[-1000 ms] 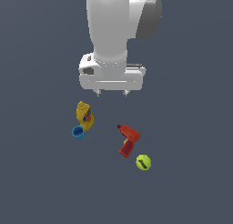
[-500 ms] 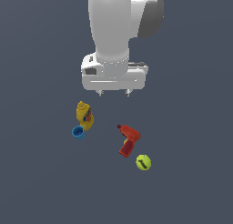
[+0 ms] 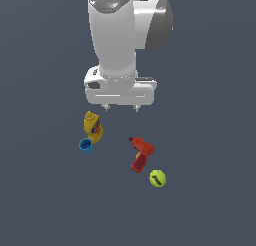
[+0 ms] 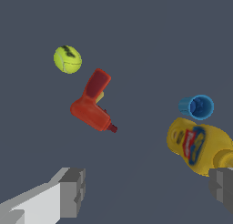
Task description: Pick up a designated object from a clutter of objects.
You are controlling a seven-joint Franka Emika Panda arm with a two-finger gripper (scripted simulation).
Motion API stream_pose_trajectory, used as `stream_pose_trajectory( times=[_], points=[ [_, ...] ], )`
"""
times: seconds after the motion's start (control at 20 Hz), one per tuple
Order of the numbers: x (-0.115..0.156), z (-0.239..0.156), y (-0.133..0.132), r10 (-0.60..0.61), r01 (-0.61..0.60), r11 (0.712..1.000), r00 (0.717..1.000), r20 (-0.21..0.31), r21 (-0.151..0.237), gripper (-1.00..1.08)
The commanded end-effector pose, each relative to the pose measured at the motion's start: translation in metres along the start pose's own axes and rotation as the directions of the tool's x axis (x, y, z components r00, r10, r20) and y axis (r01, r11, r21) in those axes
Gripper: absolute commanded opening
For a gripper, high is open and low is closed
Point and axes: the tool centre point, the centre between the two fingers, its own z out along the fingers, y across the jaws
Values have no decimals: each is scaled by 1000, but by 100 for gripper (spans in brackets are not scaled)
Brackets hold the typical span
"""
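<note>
The small bright blue cup (image 3: 86, 146) stands on the dark floor just in front of the yellow labelled bottle (image 3: 93, 127), touching or nearly touching it. In the wrist view the cup (image 4: 196, 106) stands upright beside the bottle (image 4: 196, 145). The red toy drill (image 3: 141, 153) and the yellow-green ball (image 3: 157, 178) lie toward the exterior view's right. My gripper (image 3: 120, 108) hangs open and empty above the clutter, between the bottle and the drill, with only its fingertips showing. Its two fingers (image 4: 73, 192) stand wide apart in the wrist view.
The drill (image 4: 92, 103) and ball (image 4: 68, 59) also show in the wrist view. The arm's white body (image 3: 120, 45) fills the upper middle of the exterior view. The floor is plain dark grey.
The arm has moved toward the exterior view's left and slightly down. The gripper stays open. The four objects have not moved.
</note>
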Motion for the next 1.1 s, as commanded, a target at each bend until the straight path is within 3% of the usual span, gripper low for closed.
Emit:
stream_pose_trajectory(
  times=[0.0,0.4,0.75,1.05],
  points=[
    [6,11,10,36,-36,999,999,-3,4,100],
    [33,70,66,225,-225,974,974,-22,16,100],
    [46,132,128,408,-408,913,912,-43,16,100],
    [46,165,163,497,-497,868,866,-56,11,100]
  ],
)
